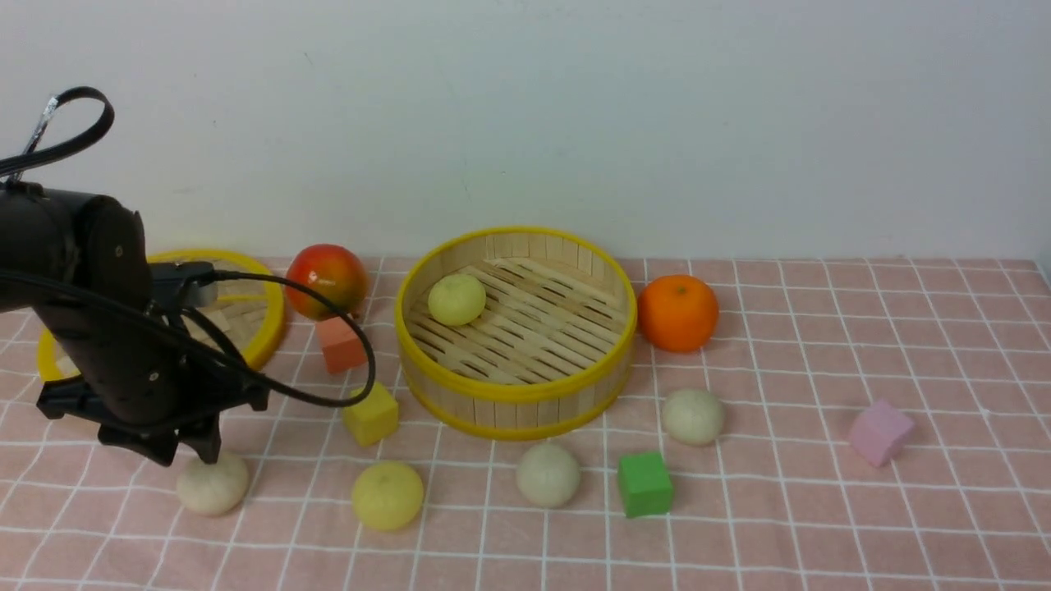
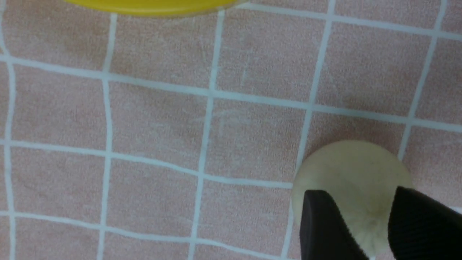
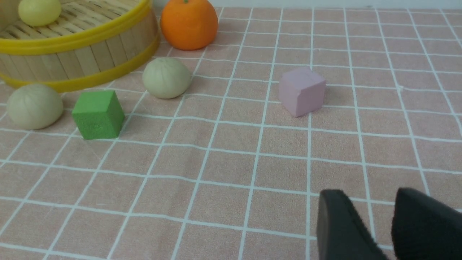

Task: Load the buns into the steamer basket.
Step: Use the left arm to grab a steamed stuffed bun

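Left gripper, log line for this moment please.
left gripper: open, above off-white bun | steamer basket: one yellow bun inside | four buns outside

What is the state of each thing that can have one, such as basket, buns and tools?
basket: upright, uncovered, one bun inside
yellow bun: in the basket
other yellow bun: on the table, outside
three pale buns: on the table, outside
left tool: open, over a pale bun
right tool: open, holding nothing
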`<action>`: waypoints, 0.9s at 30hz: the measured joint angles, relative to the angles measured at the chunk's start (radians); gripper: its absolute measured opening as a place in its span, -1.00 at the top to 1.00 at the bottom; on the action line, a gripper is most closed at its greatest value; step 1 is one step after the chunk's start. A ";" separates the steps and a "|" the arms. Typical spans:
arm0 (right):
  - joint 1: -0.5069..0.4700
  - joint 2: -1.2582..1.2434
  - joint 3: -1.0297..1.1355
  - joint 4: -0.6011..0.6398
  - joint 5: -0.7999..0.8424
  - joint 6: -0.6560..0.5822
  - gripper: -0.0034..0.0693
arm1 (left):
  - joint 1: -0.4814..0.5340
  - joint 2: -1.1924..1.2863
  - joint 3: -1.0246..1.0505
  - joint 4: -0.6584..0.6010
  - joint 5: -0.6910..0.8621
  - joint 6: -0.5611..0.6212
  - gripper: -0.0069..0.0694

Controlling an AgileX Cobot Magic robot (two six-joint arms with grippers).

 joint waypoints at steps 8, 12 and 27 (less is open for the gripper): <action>0.000 0.000 0.000 0.000 0.000 0.000 0.25 | 0.000 0.010 0.000 -0.026 -0.006 0.000 0.08; 0.000 0.000 0.000 0.000 0.000 0.000 0.25 | 0.000 0.011 0.000 -0.026 0.000 0.000 0.08; 0.000 0.000 0.000 0.000 0.000 0.000 0.25 | 0.000 0.046 0.000 -0.037 -0.012 0.000 0.49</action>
